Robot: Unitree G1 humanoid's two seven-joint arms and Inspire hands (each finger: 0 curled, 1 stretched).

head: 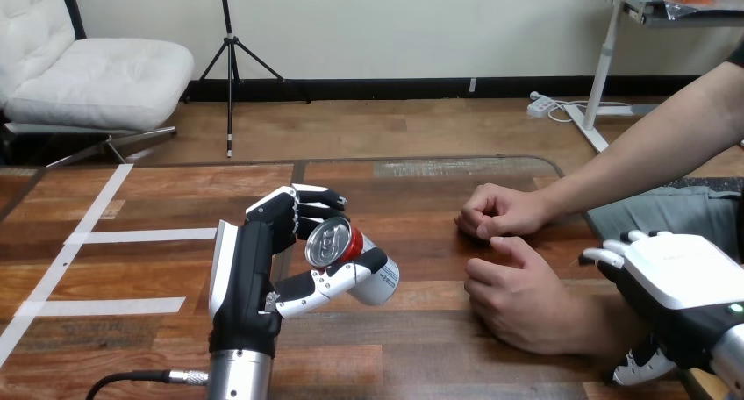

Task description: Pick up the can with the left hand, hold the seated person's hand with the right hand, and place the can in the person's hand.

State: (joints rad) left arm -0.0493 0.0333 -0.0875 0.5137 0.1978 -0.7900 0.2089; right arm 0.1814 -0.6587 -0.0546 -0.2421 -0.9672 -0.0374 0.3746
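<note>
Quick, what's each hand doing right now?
Left hand: closed, holding the can.
Right hand: at the person's wrist; open.

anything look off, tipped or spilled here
The can lies tilted in the left hand, fingers curled round it, its top facing the camera instead of up. Nothing looks spilled on the table. The person's near hand and far hand both lie knuckles up, so no open palm waits.
</note>
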